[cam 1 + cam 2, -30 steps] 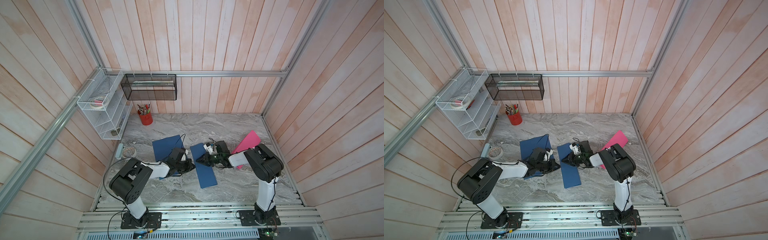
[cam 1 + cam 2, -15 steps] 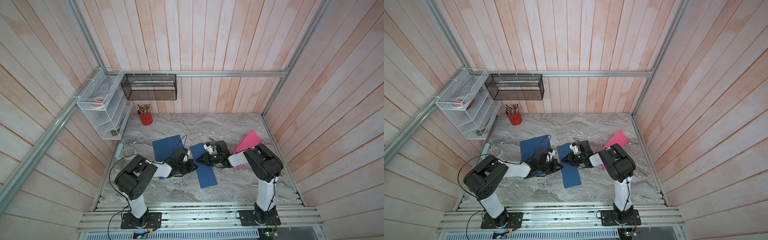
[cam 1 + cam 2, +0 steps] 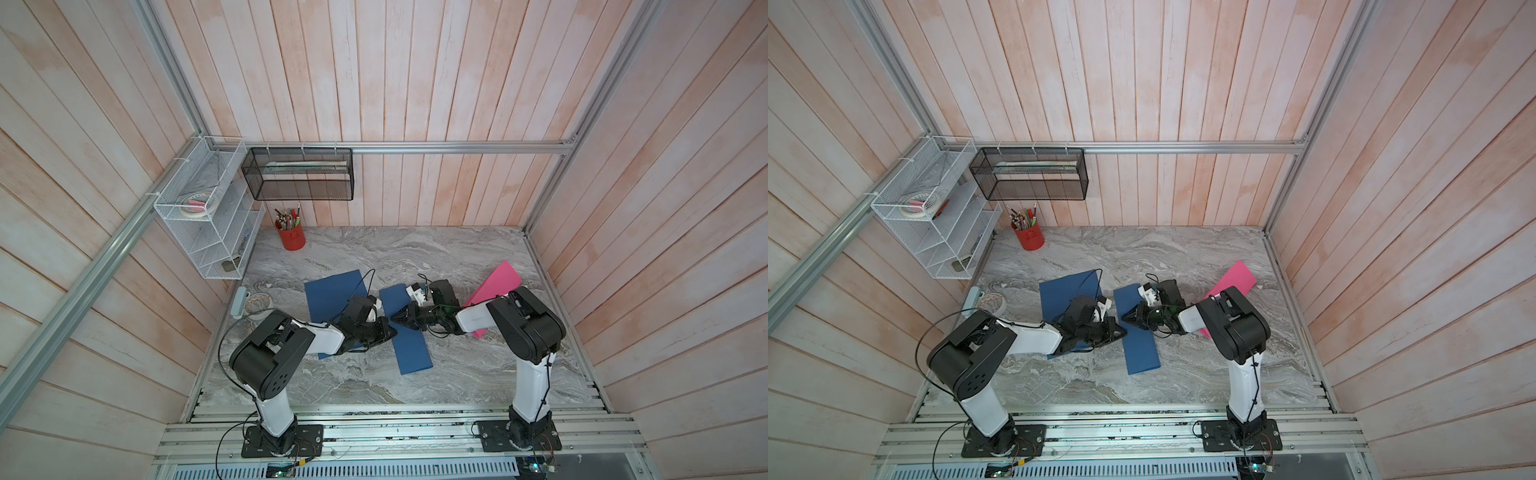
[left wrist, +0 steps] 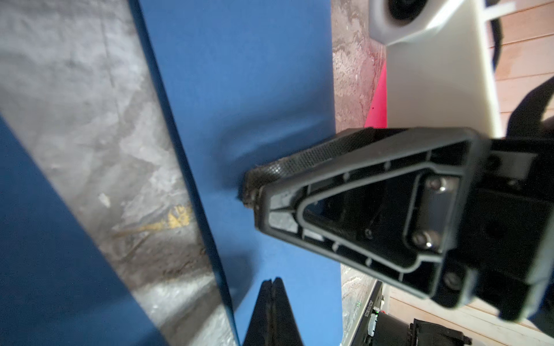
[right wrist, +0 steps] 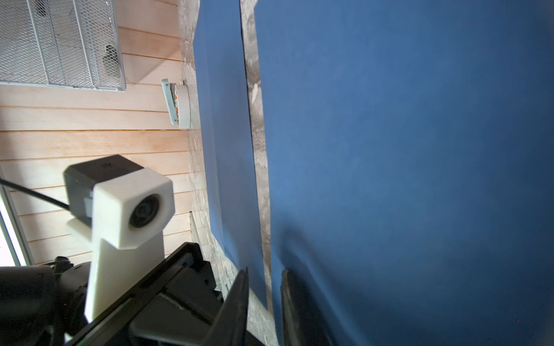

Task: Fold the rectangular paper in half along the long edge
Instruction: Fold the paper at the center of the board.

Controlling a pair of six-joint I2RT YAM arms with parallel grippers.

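We are looking into a booth where pale, pink-washed plank walls point(image 3: 374, 83) are closing in on three sides, with aluminium rails point(image 3: 457, 147) running along them. A grey marbled surface point(image 3: 415, 249) is catching soft, even light. A white wire shelf point(image 3: 216, 245) is hanging on one side wall, a black mesh basket point(image 3: 299, 191) is hanging on the back wall, and a red pencil cup point(image 3: 292, 240) is standing beneath it.
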